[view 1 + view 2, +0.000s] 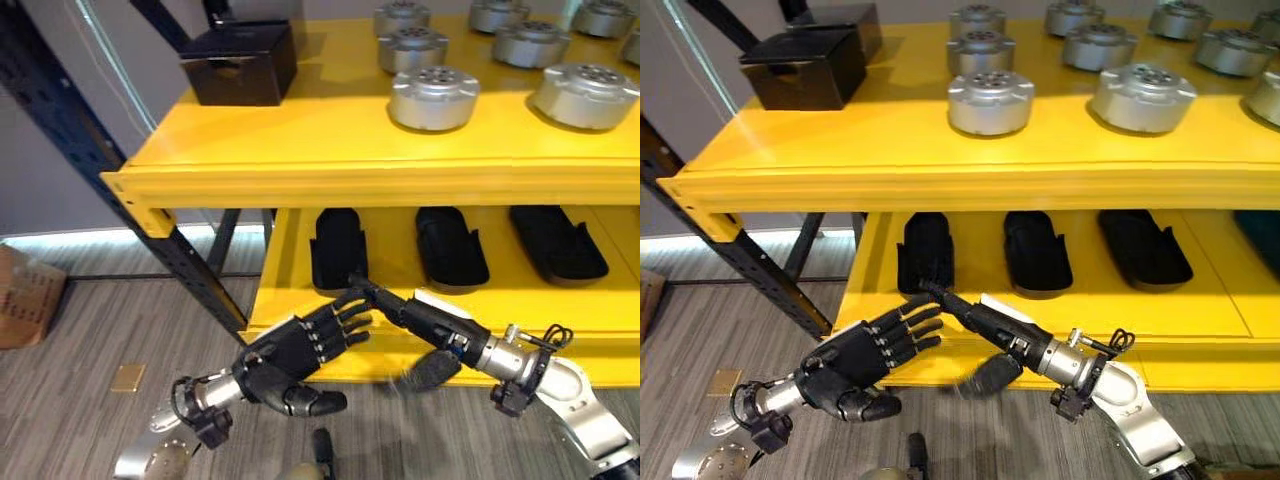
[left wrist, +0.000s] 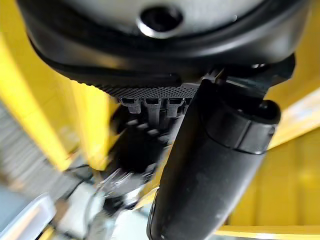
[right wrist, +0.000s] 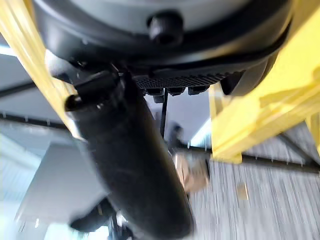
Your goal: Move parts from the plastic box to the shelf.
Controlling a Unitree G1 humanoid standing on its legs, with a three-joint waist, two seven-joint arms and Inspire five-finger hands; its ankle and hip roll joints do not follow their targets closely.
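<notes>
Several round silver metal parts (image 1: 434,97) stand on the top level of the yellow shelf (image 1: 350,180). On the lower level lie three long black parts (image 1: 452,245) side by side. My left hand (image 1: 295,355) hovers in front of the lower level's front edge, fingers relaxed and spread, holding nothing. My right hand (image 1: 425,318) reaches across from the right with straight fingers, their tips just above the left hand and near the leftmost black part (image 1: 338,248). It holds nothing either. The right wrist view shows its thumb (image 3: 135,165) standing free beside the shelf's yellow edge (image 3: 250,120).
A black box (image 1: 240,62) sits at the left end of the top level. A dark slanted shelf post (image 1: 120,190) runs down to the floor at the left. A cardboard box (image 1: 25,295) and a small tan piece (image 1: 127,377) lie on the grey floor.
</notes>
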